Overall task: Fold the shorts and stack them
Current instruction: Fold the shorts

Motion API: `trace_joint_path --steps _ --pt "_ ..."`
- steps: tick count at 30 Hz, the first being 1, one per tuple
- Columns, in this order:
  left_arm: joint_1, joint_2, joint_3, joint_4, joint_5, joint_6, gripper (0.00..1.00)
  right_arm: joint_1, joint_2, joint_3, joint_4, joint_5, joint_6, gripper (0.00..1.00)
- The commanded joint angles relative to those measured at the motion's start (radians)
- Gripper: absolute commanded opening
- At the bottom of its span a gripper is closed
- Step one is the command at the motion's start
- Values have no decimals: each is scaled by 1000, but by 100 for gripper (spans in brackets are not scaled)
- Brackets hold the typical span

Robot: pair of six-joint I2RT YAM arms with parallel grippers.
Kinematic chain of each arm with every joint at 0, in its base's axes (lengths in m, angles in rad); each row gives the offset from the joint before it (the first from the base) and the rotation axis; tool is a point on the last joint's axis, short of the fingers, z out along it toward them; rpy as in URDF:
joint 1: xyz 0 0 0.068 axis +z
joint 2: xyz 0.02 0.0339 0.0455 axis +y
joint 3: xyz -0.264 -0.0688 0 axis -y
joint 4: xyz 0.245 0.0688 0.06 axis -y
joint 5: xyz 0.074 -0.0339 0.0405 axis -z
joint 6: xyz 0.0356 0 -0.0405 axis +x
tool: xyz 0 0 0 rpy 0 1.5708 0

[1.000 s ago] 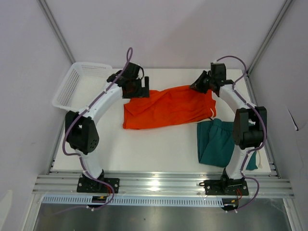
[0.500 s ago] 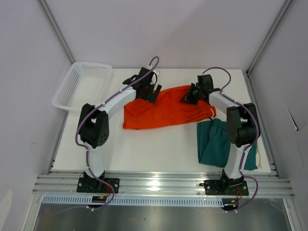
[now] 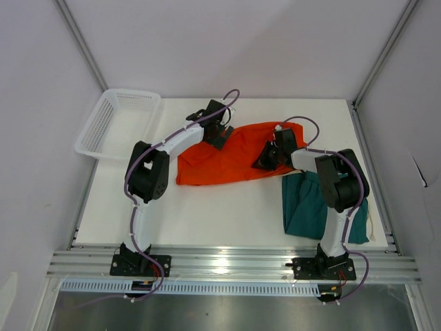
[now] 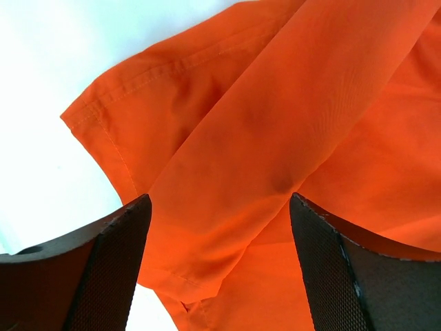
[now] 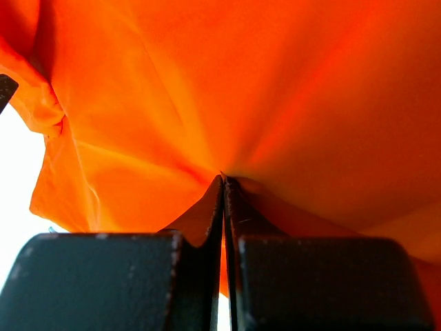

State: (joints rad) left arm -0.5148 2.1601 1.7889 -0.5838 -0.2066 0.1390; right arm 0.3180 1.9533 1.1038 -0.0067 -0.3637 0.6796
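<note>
The right claw [image 5: 222, 181] is closed, pinching a raised fold of the orange shorts [image 3: 207, 162]. The left claw [image 4: 219, 201] stands wide, with a hem corner between and below its jaws. The teal shorts [image 3: 306, 207] lie to the right of the right claw.

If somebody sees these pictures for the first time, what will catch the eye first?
The bright orange shorts lie spread across the middle of the white table. The right end effector is shut on a pinch of orange fabric, and the left end effector is open over a hemmed edge. A dark teal pair lies crumpled at the table's right side.
</note>
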Motion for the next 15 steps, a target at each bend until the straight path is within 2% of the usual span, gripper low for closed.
trace_joint_path --steps 1,8,15 --pt "-2 7 40 39 13 28 82 7 -8 -5 70 0 -8 0" --pt "-36 -46 -55 85 79 60 84 4 -5 1 65 2 -9 0" --pt "-37 49 52 27 0 42 81 6 -11 7 60 3 -6 0"
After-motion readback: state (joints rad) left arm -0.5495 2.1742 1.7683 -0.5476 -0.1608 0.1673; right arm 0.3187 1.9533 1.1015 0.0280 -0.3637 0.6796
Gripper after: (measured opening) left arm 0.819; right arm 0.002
